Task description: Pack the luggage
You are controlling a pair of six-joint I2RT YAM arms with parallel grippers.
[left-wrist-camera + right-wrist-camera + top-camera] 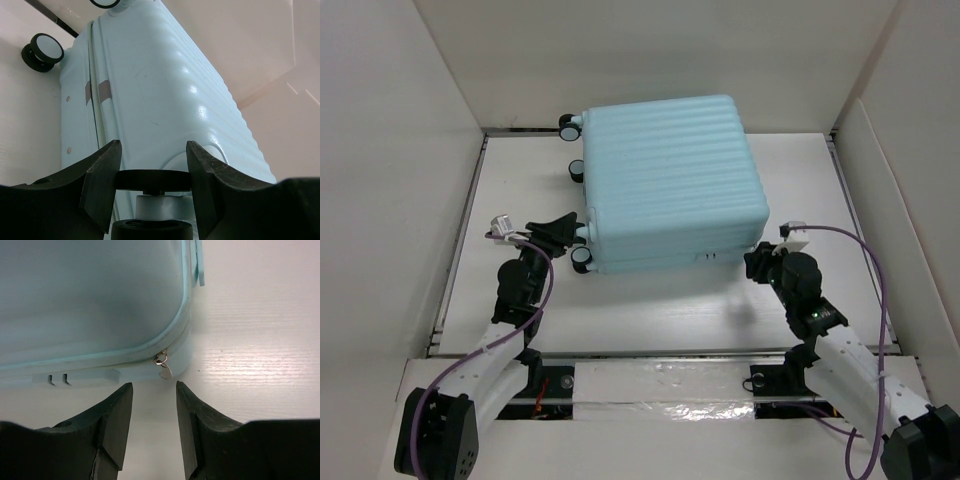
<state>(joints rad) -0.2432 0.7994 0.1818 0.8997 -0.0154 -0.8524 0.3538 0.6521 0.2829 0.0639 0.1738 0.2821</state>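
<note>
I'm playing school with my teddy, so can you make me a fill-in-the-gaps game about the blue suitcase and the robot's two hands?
The luggage lies flat and is ____, not open.
The left hand is clamped on one black ____ of the luggage.
The right hand is ____ and holds nothing.
The metal zipper pull sits just ahead of the ____ hand.
Missing words: closed, wheel, open, right.
</note>
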